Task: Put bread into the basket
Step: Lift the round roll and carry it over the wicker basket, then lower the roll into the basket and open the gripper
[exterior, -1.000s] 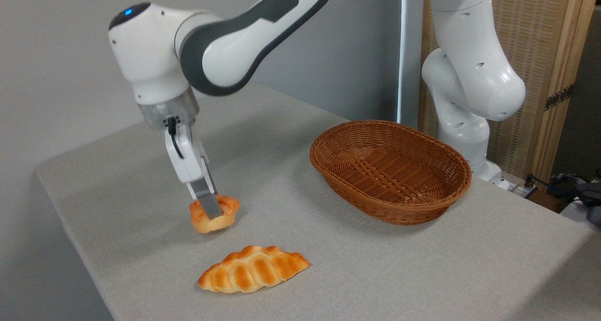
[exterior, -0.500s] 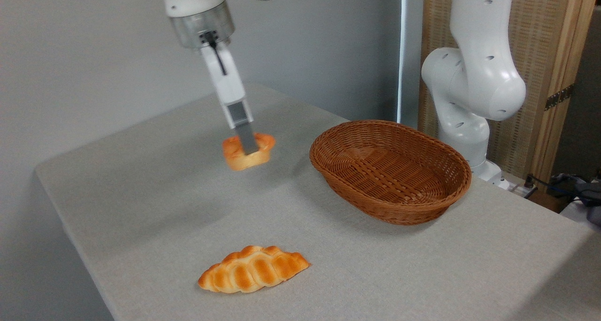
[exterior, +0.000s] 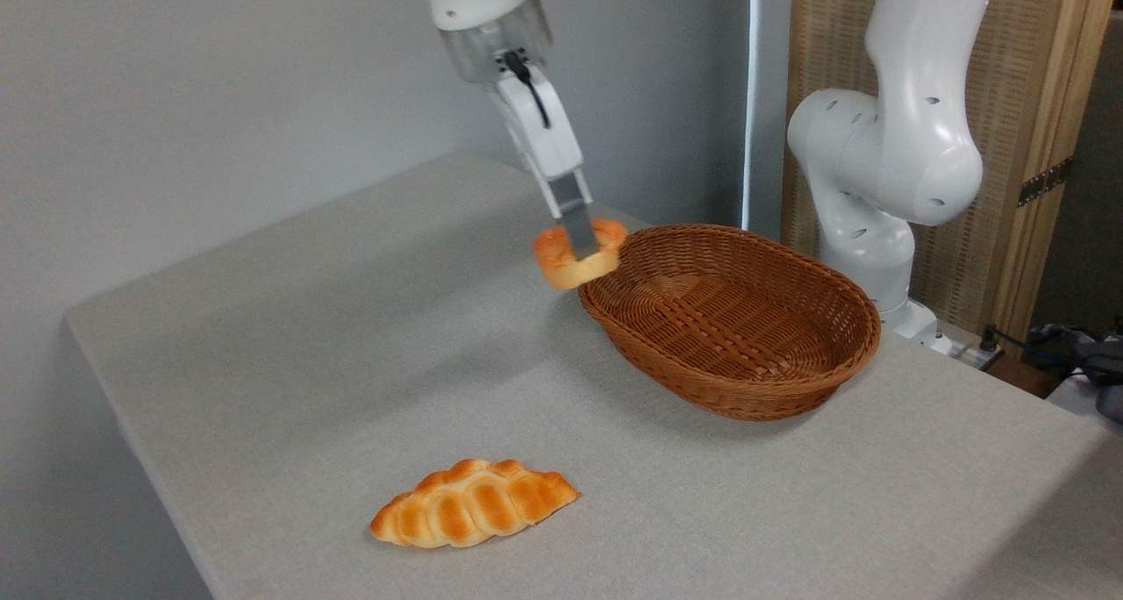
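Note:
The bread (exterior: 561, 265), a small round orange-golden bun with a paler base, hangs in the air well above the table, just at the left rim of the basket. My gripper (exterior: 582, 245) is shut on it, one grey finger crossing its front; the other finger is hidden behind it. The basket (exterior: 728, 319), an oval brown wicker one with a thick rim, stands on the table at centre right with nothing inside.
A longer braided golden loaf (exterior: 474, 514) lies near the table's front edge. The arm's white base (exterior: 877, 196) rises behind the basket, in front of a woven screen with a wooden frame (exterior: 1053, 144). The grey cloth-covered table (exterior: 307, 346) drops off at the left.
The bread has been lifted from the table and carried up and to the right, from beside the braided loaf to the basket's left rim. The loaf and basket stayed put.

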`<state>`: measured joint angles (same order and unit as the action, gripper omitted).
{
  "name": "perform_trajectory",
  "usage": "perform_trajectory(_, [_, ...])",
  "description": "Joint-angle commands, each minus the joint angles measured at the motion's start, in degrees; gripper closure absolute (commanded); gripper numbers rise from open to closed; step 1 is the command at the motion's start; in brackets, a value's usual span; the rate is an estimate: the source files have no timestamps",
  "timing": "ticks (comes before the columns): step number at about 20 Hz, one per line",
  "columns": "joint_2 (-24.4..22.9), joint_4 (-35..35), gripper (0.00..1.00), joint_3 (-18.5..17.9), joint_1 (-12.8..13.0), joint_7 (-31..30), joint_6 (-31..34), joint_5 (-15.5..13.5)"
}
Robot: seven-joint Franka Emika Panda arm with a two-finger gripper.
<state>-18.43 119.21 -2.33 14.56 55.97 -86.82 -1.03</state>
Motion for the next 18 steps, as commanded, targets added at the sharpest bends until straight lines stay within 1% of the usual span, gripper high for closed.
perform_trajectory(1, [-3.4,4.6,0.59,-1.9,0.4,5.6,3.5,-0.5])
perform_trajectory(4, [-3.3,6.6,0.59,-1.9,0.4,9.1,4.2,-0.1])
perform_trajectory(5, [-3.3,8.0,0.50,-1.9,0.4,11.1,4.4,0.1])
perform_trajectory(6, [-3.3,8.8,0.32,-1.9,0.5,12.9,4.5,0.1])
perform_trajectory(7, [-3.2,9.0,0.32,-1.8,0.4,14.0,4.5,0.4])
perform_trajectory(8, [-3.0,9.1,0.29,-1.8,0.5,14.7,4.5,0.9])
perform_trajectory(10, [-2.5,9.2,0.03,-1.8,0.5,15.4,4.5,0.9])
perform_trajectory(11, [-2.1,9.2,0.00,-1.7,0.6,15.5,4.5,0.9])
perform_trajectory(18, [-1.8,9.0,0.00,-1.5,0.8,15.8,4.0,0.9])
